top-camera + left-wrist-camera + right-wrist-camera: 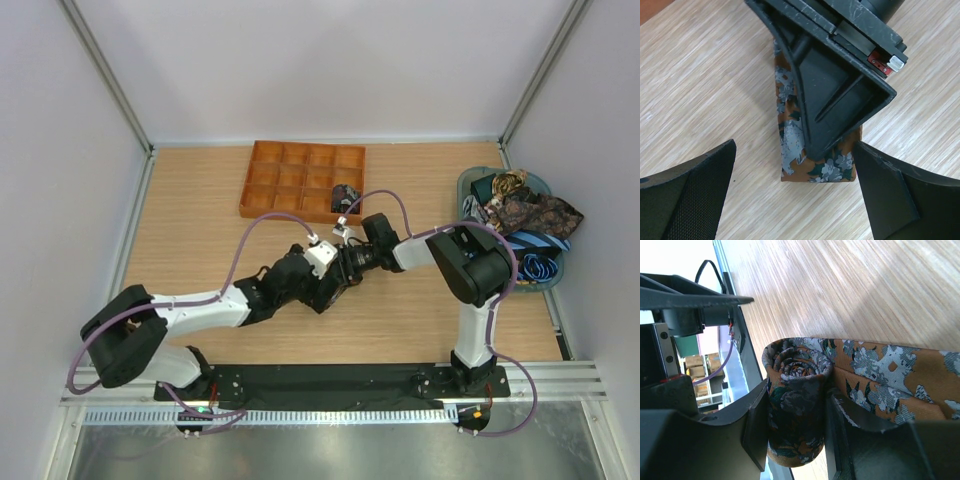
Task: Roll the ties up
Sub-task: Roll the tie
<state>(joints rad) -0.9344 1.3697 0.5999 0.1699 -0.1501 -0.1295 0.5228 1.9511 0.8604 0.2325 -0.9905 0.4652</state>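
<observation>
Clamps the rolled end of the tie [800, 365] in the right gripper [796, 427], mid-bench. Hovers the left gripper [795, 172], spread wide, by the coiled end, the flat tail stretching lengthwise away from it.

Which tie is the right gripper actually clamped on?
The orange-brown floral tie on the table, part-coiled in the right gripper. The rolled tie sits in the tray; other ties are piled in the basket.

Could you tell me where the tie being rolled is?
Mid-table, in front of the orange tray: right wrist view shows the tie coiled in the right gripper, its flat tail lying out across the table.
</observation>
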